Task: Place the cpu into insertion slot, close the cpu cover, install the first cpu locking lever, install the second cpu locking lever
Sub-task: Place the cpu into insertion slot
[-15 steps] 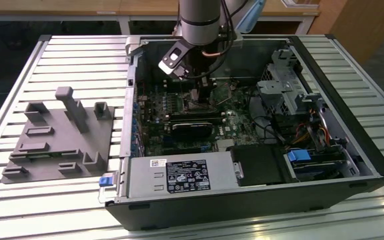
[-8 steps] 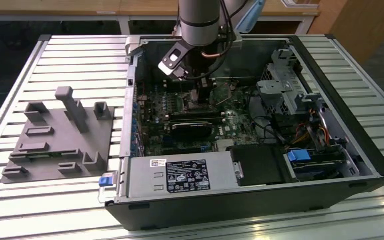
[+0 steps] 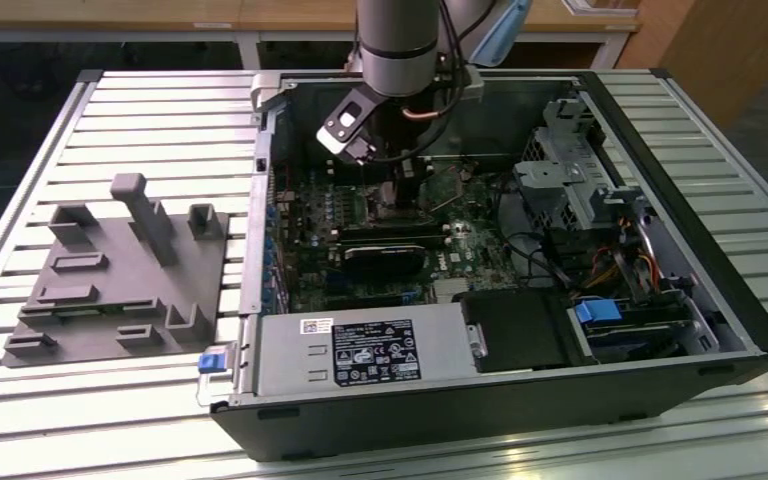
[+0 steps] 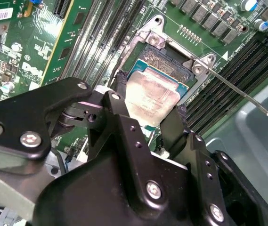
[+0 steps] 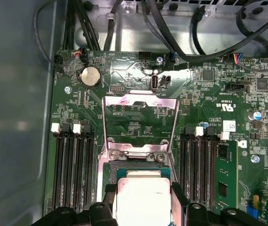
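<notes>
The cpu [image 4: 151, 95] is a silvery square chip held between my two black fingertips [image 4: 119, 81], right over the insertion slot [image 4: 166, 55] in the green board. In the first wrist view the cpu [image 5: 143, 202] is above the slot's rim [image 5: 138, 165]; it is not yet seated. The cpu cover [image 5: 141, 98] stands swung open beyond the slot, its window showing the board behind. A thin metal locking lever [image 4: 237, 89] sticks out free beside the slot. My gripper [image 4: 150, 101] [image 5: 143, 201] reaches down into the case [image 3: 408, 180].
Long black memory slots [image 5: 72, 169] [image 5: 199, 165] flank the socket on both sides. A black fan unit [image 3: 384, 255] and a power supply [image 3: 357, 350] sit inside the open computer case [image 3: 704, 300]. A grey fixture block [image 3: 117, 270] lies on the slatted table at the exterior view's left.
</notes>
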`<state>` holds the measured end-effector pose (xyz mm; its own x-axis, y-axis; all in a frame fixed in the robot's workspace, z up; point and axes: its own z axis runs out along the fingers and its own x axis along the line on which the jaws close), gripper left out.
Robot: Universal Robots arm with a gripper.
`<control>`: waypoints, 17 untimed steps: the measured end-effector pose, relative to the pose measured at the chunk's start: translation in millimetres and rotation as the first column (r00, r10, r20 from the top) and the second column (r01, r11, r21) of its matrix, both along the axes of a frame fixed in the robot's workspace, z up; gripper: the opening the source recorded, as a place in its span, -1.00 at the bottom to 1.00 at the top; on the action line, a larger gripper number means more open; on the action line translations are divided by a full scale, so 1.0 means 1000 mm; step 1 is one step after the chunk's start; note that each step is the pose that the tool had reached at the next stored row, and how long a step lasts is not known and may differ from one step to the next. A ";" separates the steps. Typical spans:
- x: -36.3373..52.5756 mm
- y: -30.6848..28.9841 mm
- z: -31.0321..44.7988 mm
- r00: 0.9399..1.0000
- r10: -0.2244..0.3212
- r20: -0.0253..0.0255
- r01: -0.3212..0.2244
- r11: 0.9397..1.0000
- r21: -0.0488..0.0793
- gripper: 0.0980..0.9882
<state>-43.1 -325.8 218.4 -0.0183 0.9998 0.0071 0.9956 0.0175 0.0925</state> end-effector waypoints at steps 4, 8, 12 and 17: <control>-0.0010 0.0006 -0.0054 1.000 -0.004 0.000 0.004 1.000 0.000 -0.01; -0.0014 0.0006 -0.0111 1.000 -0.007 0.000 0.007 1.000 0.000 -0.01; -0.0016 0.0006 -0.0139 1.000 -0.007 0.000 0.007 1.000 0.000 -0.01; -0.0020 0.0006 -0.0160 1.000 -0.012 0.000 0.012 1.000 0.000 -0.01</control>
<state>-45.1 -325.2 202.4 -0.0065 1.0000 0.0071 0.9957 0.0058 0.0925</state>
